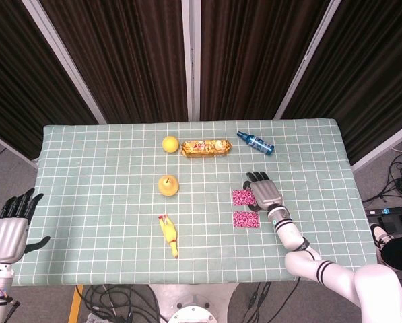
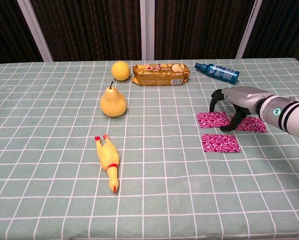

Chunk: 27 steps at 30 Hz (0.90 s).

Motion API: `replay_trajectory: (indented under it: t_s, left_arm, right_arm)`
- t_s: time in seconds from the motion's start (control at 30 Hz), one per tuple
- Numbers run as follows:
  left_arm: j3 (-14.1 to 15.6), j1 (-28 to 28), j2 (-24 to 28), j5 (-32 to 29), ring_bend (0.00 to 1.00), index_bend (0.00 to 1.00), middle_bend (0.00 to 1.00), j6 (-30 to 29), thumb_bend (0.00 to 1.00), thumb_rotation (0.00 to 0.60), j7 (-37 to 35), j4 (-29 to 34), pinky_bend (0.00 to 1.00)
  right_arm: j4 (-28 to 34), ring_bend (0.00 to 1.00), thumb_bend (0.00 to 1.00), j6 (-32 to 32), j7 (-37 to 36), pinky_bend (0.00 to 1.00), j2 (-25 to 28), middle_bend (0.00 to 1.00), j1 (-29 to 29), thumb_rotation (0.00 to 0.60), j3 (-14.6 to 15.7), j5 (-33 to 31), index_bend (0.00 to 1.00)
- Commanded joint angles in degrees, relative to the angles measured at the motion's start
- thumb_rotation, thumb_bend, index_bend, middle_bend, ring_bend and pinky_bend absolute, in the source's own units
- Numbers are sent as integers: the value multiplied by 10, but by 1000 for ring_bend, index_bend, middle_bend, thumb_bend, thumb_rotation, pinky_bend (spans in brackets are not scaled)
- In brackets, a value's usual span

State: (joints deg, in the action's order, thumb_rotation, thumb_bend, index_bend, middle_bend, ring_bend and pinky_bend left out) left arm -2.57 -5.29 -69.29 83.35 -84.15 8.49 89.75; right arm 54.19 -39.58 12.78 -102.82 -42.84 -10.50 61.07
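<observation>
The right hand (image 2: 235,102) stands over the pink patterned packets on the right part of the table (image 1: 93,202). Its fingers (image 2: 213,101) are apart and bent down like a claw, with the tips at or very near the cloth, and they hold nothing. There are three packets: one far packet (image 2: 213,120) under the fingertips, a second one (image 2: 253,124) partly hidden behind the thumb, and a near packet (image 2: 220,143) just beside them, closer to the table edge. I cannot tell if a fingertip really touches the far packet.

These packets look flat, thin and light, probably soft foil or plastic, so I judge they will slide on the cloth and bend easily. A pinch at one edge seems better than a grip from above.

The left hand (image 1: 9,225) hangs beside the left table edge, fingers open and empty, well apart from everything.
</observation>
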Motion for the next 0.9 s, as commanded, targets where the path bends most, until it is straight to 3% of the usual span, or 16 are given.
replay_trajectory:
  t_s: [0.03, 0.27, 0.4, 0.67, 0.9]
  left_arm:
    - [1, 0, 0, 0, 126, 159, 156, 0, 0, 600, 0, 0, 137]
    - [2, 2, 0, 0, 126, 159, 156, -2, 0, 600, -2, -1, 137]
    - [2, 3, 0, 1, 126, 159, 156, -2, 0, 600, -4, -2, 137]
    - [3, 4, -2, 2, 126, 159, 156, -4, 0, 600, -9, -6, 137]
    - [2, 0, -3, 6, 126, 159, 156, -1, 0, 600, -9, -7, 137]
  right_arm:
    - [0, 0, 104, 1, 0, 0, -1, 57, 0, 600, 1, 0, 315]
    - [4, 0, 109, -6, -5, 0, 0, 60, 0, 600, -1, 3, 410]
    - [22, 0, 108, -19, -9, 0, 12, 63, 6, 600, -2, 8, 412]
    - [134, 0, 109, -51, -2, 0, 85, 62, 38, 600, 1, -6, 410]
    - [241, 0, 111, -71, 17, 0, 131, 65, 66, 600, 21, -33, 406]
